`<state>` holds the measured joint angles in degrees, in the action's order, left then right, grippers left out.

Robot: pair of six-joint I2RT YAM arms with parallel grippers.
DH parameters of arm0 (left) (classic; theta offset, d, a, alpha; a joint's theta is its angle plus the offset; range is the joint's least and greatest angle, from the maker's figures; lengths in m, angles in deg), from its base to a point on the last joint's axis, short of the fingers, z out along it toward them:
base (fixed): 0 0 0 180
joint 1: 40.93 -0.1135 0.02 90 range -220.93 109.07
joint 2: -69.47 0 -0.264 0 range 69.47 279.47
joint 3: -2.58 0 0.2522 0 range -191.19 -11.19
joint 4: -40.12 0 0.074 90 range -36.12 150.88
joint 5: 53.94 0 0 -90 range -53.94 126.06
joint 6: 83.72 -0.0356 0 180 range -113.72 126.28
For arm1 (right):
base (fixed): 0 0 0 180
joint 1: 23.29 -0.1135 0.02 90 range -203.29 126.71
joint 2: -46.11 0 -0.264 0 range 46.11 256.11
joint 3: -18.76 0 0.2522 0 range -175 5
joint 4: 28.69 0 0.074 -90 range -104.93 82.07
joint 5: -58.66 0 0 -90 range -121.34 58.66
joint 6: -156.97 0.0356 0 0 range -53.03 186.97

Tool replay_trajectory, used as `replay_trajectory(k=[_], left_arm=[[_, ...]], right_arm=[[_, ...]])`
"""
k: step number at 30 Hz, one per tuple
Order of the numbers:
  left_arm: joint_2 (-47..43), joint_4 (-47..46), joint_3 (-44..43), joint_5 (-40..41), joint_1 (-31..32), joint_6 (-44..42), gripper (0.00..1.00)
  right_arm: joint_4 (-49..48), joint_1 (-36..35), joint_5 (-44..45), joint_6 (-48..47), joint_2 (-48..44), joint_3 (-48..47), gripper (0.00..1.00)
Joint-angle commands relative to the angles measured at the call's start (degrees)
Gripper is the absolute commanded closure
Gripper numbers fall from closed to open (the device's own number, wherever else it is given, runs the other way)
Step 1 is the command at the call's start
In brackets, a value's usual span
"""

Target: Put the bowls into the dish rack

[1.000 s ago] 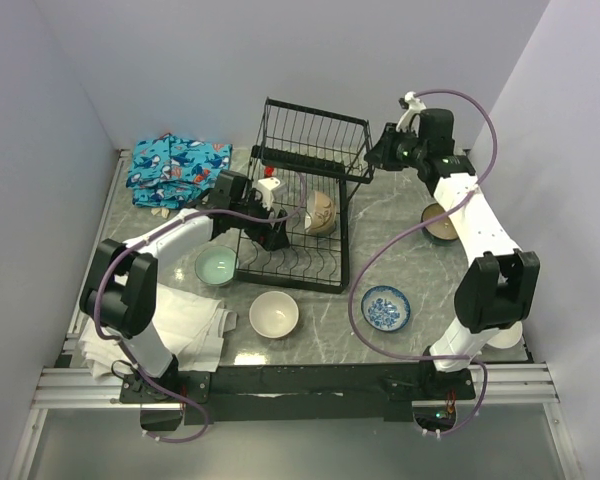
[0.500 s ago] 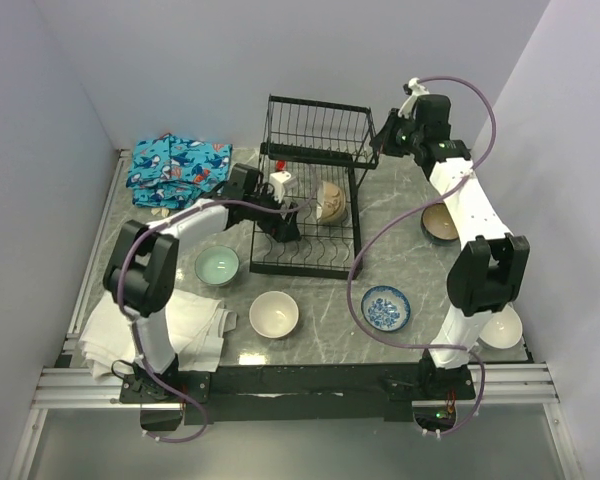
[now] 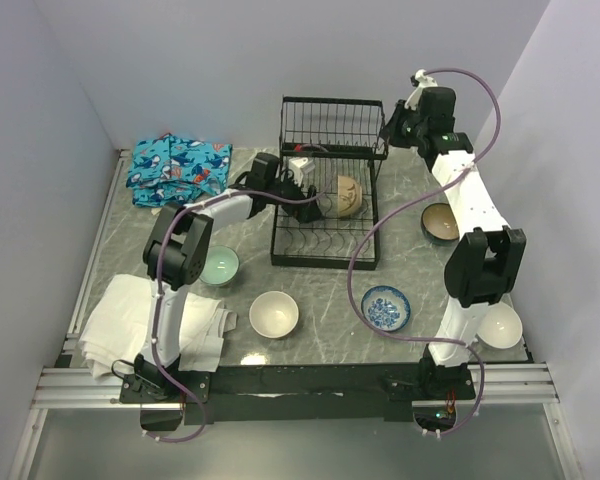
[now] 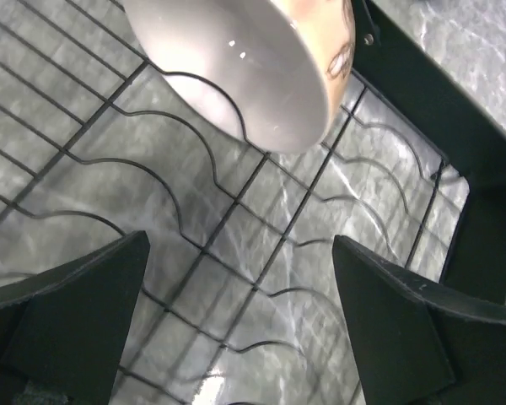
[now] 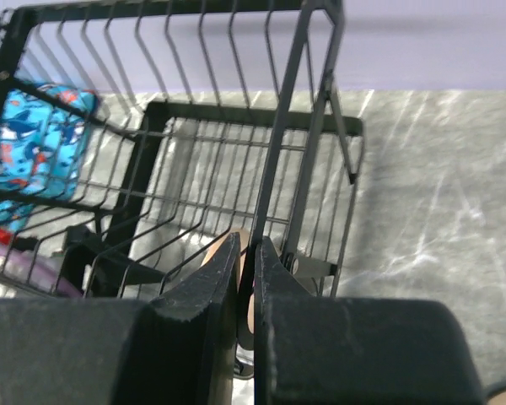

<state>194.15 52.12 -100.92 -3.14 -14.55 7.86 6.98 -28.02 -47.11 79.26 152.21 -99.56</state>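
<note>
The black wire dish rack (image 3: 325, 235) stands mid-table with its upright back section at the far side. One tan bowl (image 3: 346, 195) leans on its bars and fills the top of the left wrist view, bowl (image 4: 253, 67). My left gripper (image 3: 313, 197) reaches inside the rack, open and empty over the wavy bars (image 4: 236, 312). My right gripper (image 3: 388, 128) is at the rack's back right corner, shut on an upright rack bar (image 5: 249, 246). On the table lie a pale green bowl (image 3: 218, 266), a cream bowl (image 3: 273, 313), a blue-and-white bowl (image 3: 387, 307) and a brown bowl (image 3: 440, 221).
A white bowl (image 3: 502, 328) sits by the right arm's base. A blue patterned cloth (image 3: 175, 168) lies at the back left and a white towel (image 3: 150, 325) at the front left. Side walls close in on both sides.
The rack has slid to the right and turned square, with my right gripper closing on its corner bar. My left arm has stretched out to the right, staying inside the rack.
</note>
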Motion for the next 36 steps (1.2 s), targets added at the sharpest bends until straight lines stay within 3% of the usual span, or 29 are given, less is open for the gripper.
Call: replay_trajectory(k=[1, 7, 12, 19, 25, 36], left_arm=[[0.1, -12.4, -6.8, -1.8, 1.4, 2.7, 0.04], [-0.5, -13.2, -5.1, -2.5, 3.2, 4.4, 0.04], [-0.8, -12.4, -4.7, -4.3, 3.9, 3.2, 0.04], [-0.9, -12.4, -2.2, -14.1, 5.1, -6.8, 0.03], [-5.9, -16.8, 7.7, -11.8, 7.0, -20.0, 0.04], [-3.0, -15.1, 4.5, -10.6, 11.8, -27.3, 0.04]], right_arm=[[-9.6, 0.0, -7.4, -7.5, 0.9, -7.9, 1.00], [-8.8, 0.5, -8.6, -7.2, 6.7, -15.0, 1.00], [-9.6, 0.4, -8.3, -6.3, 5.8, -13.1, 1.00], [-10.5, 0.6, -8.2, -5.9, 5.0, -11.8, 1.00], [-10.2, 0.7, -8.6, -5.9, 5.3, -11.9, 1.00], [-10.0, 1.3, -10.2, -6.0, 5.8, -11.2, 1.00]])
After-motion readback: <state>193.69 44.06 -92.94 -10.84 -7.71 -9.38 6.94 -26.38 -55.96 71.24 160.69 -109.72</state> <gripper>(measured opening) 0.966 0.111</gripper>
